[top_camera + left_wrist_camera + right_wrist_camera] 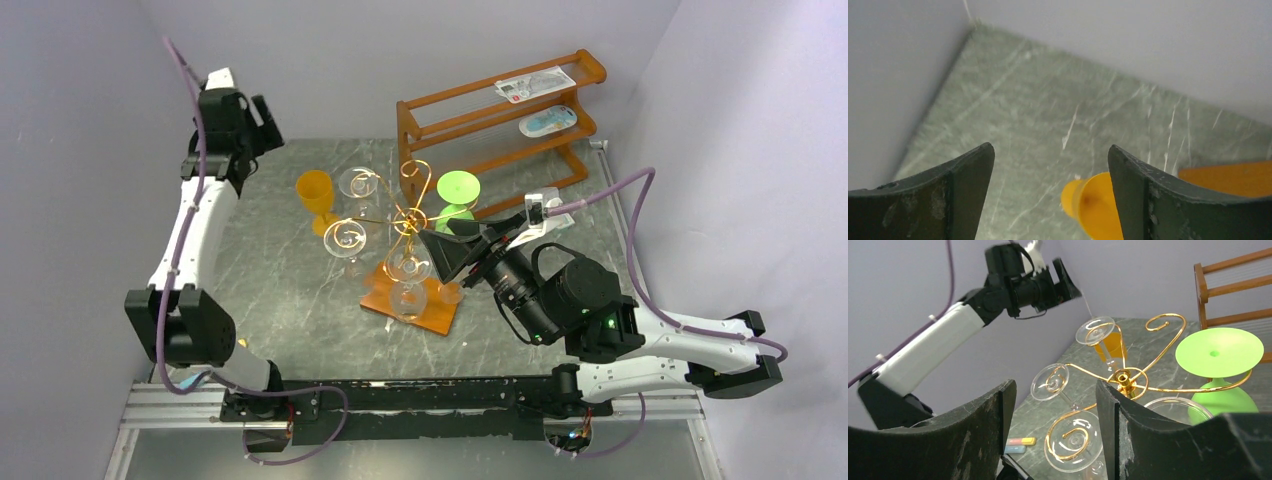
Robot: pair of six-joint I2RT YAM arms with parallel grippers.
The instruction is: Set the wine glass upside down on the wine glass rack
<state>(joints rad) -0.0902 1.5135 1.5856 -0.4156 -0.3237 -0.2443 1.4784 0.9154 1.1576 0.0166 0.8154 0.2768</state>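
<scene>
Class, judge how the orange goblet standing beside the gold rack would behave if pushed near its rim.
The orange goblet stands upright, wide bowl over a narrow stem, so a rim push would probably tip it rather than slide it. It looks like opaque plastic: likely light, not very fragile. Toppled, its round bowl might roll.

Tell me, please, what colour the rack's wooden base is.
Orange-brown. The base shows best in the top external view.
</scene>
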